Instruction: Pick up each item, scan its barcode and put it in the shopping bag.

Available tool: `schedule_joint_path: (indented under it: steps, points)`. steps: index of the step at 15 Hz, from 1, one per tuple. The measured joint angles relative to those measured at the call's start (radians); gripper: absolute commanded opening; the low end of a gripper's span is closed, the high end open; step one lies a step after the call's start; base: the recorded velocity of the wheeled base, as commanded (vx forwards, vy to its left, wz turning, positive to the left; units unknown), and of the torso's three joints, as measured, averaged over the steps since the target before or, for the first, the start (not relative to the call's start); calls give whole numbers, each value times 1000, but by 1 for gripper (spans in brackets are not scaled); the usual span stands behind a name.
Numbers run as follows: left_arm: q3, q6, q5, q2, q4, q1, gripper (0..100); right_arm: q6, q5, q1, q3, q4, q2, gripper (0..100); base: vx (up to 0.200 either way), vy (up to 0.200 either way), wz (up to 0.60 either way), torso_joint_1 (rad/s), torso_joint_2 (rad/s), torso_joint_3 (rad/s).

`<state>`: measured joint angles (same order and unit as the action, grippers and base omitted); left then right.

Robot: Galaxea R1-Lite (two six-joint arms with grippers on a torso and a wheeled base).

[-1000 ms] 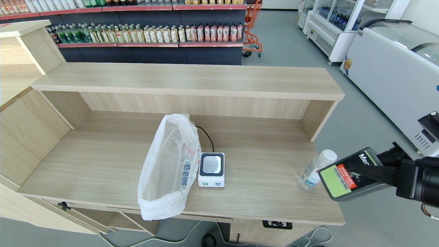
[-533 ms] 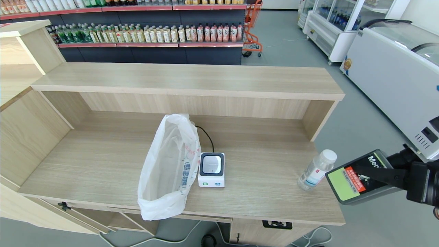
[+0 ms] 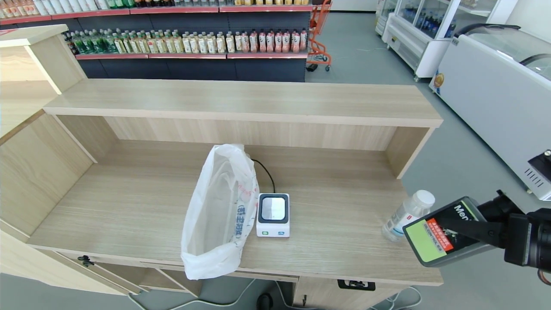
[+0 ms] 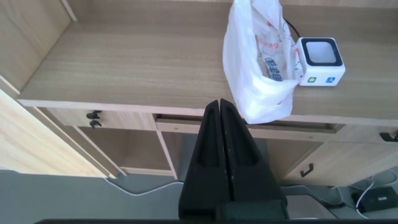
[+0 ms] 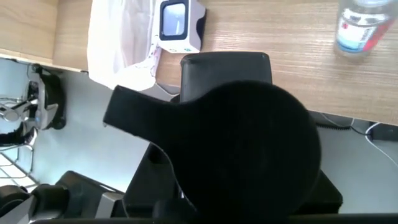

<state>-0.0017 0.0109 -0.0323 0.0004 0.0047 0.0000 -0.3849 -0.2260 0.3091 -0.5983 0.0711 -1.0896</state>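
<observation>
One white, half-transparent plastic shopping bag is standing open on the pale wooden counter, its mouth facing upward and its lower end hanging slightly over the counter's front edge. Just beside it, on its right and touching its side, one small white box-shaped barcode scanner with a dark-framed window on top is sitting flat. One thin black cable is running from the scanner toward the back of the counter.

Two items are showing. One clear plastic bottle with a white cap is standing near the counter's right end, well apart from the scanner. One dark rectangular container with a green and red label is being held off the surface at the counter's right front corner, just beside that bottle. The right gripper is clamping this container, one black finger lying across its labelled face.

The left gripper is hanging in front of the counter's front edge, near the bag's overhanging end, its two black fingers pressing together with nothing between them.
</observation>
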Motion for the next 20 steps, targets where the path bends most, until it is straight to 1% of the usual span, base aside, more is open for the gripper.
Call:
schedule_joint_path:
  steps: [2,4,5,8,11,14,18,20]
  points:
    - [0,0,0,0,0,0,0,9,0,0,-5,6,-15,0,0,200,0,-5,-5,5]
    - [0,0,0,0,0,0,0,13,5,0,-25,54,-52,0,0,200,0,0,2,2]
    - [0,1,0,0,0,0,0,22,24,-1,-35,85,-88,0,0,200,0,2,2,2]
    - [0,1,0,0,0,0,0,71,97,-5,-83,183,-230,0,0,200,0,-2,2,6]
    - [0,1,0,0,0,0,0,89,115,1,-144,303,-394,0,0,200,0,2,1,2]
    - [0,1,1,0,0,-1,0,89,99,11,-206,391,-557,0,0,0,0,0,0,0]
    - [0,1,0,0,-1,0,0,91,97,13,-277,420,-719,0,0,0,0,0,0,0]
    - [0,1,0,0,0,-1,0,90,100,13,-297,471,-783,0,0,0,0,0,0,0]
